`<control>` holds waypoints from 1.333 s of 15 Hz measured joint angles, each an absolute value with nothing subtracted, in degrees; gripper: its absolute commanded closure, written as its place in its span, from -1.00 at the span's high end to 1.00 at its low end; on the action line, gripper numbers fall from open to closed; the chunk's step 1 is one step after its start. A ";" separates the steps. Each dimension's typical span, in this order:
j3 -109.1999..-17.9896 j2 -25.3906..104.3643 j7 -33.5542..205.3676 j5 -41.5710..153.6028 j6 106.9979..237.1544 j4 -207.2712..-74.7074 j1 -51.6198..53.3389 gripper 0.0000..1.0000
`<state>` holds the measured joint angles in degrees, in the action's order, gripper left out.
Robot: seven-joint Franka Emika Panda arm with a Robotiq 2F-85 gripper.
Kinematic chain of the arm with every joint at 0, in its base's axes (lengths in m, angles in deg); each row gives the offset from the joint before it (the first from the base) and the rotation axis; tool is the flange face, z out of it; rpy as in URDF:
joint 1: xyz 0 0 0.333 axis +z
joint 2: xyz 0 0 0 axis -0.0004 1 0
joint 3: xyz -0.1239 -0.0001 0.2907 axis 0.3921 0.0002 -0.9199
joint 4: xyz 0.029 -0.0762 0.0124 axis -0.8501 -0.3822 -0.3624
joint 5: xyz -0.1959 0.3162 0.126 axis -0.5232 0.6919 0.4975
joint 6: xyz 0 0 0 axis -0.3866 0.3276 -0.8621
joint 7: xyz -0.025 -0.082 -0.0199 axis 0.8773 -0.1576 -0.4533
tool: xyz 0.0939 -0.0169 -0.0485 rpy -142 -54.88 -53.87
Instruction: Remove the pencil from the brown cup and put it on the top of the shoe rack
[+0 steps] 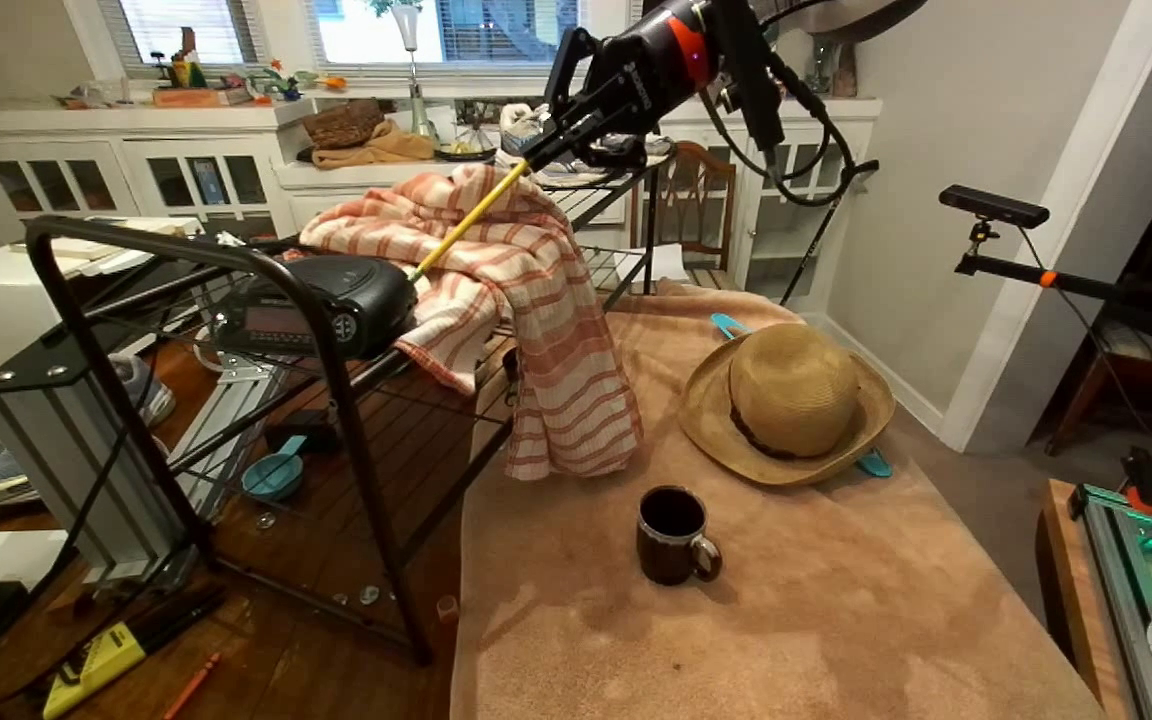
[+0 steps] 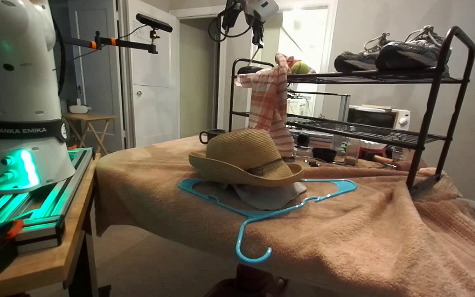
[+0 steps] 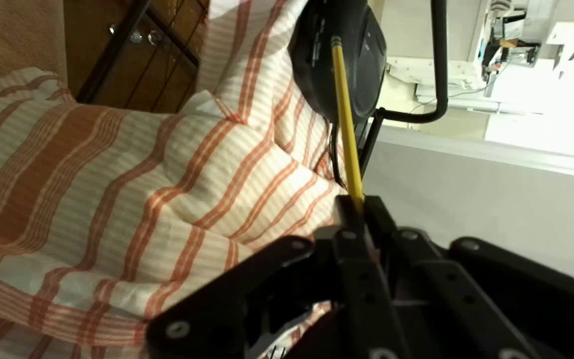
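My gripper (image 1: 533, 158) is shut on one end of the yellow pencil (image 1: 471, 218). In the wrist view the fingertips (image 3: 361, 203) pinch the pencil (image 3: 346, 109), and its far end lies over a black device. I hold the pencil slanting down above the top of the dark metal shoe rack (image 1: 368, 480); I cannot tell whether its low end touches anything. In an exterior view the gripper (image 2: 258, 44) and pencil (image 2: 255, 54) are above the rack (image 2: 429, 119). The brown cup (image 1: 671, 540) stands upright on the tan blanket, apart from the pencil; it also shows behind the hat (image 2: 212, 135).
A striped cloth (image 1: 576, 370) drapes over the rack beside the black device (image 1: 366, 300). Shoes (image 2: 406, 55) and a tennis ball (image 2: 300, 68) sit on the rack top. A straw hat (image 1: 796, 390) and blue hanger (image 2: 278, 213) lie on the blanket (image 1: 736, 650).
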<state>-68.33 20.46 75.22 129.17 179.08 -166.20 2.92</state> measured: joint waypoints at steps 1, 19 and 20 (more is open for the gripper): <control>-68.02 20.45 74.09 130.68 179.09 -166.25 2.51 -0.96; -64.87 20.19 38.21 186.22 194.54 -165.06 -1.55 -0.96; -64.45 20.72 37.32 189.46 194.71 -164.93 -1.99 -0.96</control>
